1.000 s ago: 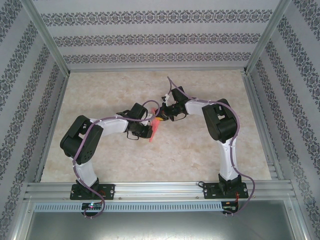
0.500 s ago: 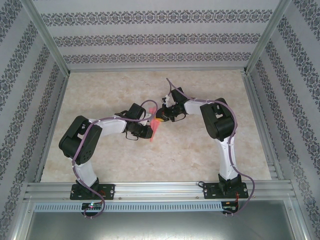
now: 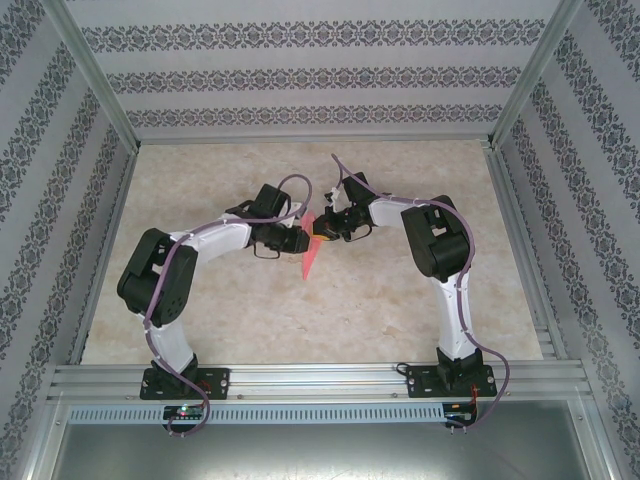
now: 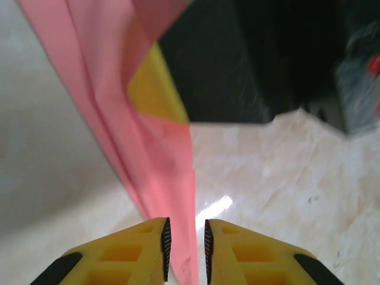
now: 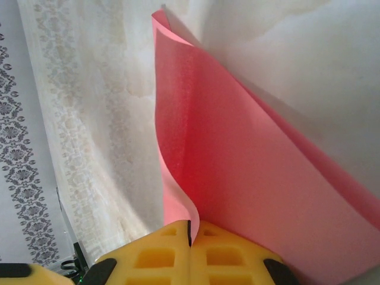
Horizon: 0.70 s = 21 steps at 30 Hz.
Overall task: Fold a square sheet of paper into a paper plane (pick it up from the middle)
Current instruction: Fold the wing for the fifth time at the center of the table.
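Evidently the right tool (image 5: 190, 230) is clamped on the paper plane (image 5: 237, 166), hanging it above the marbled worktop (image 3: 400, 290). The left tool (image 4: 185, 231) stands slightly apart astride its lower edge, probably to regrip a crease. The paper is thin, matte, pink-red, tapering and softly curled.

Paper plane (image 3: 311, 257) spans left claw (image 4: 184, 230) and right claw (image 5: 190, 227).

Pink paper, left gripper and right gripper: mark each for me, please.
pink paper (image 5: 249, 178), right wrist view, on its broad flat face.
left gripper (image 4: 185, 234), left wrist view, midway between its yellow fingers.
right gripper (image 5: 190, 228), right wrist view, where its shut fingers pinch the paper.
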Each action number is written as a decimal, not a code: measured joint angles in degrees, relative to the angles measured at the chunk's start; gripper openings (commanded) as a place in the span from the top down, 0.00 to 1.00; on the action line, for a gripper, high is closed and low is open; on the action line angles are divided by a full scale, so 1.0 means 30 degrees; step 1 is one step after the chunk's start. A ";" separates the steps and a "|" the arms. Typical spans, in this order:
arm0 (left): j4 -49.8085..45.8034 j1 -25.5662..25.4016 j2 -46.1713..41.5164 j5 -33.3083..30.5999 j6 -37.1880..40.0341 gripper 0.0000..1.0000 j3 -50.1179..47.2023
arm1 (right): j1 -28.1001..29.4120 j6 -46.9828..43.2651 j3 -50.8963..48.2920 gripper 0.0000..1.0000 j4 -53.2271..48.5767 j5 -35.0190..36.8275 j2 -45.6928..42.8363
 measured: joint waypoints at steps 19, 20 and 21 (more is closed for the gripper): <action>-0.0750 0.0109 0.3563 -0.0903 0.0168 0.73 0.2397 | 0.0000 0.0816 -0.0765 1.00 0.1880 -0.0816 -0.0015; -0.0838 0.0102 0.3570 -0.1035 0.0211 0.73 0.2426 | 0.0000 0.0882 -0.0809 1.00 0.1967 -0.0823 -0.0022; -0.0918 0.0102 0.3570 -0.1151 0.0284 0.73 0.2470 | 0.0000 0.0954 -0.0852 1.00 0.2055 -0.0823 -0.0044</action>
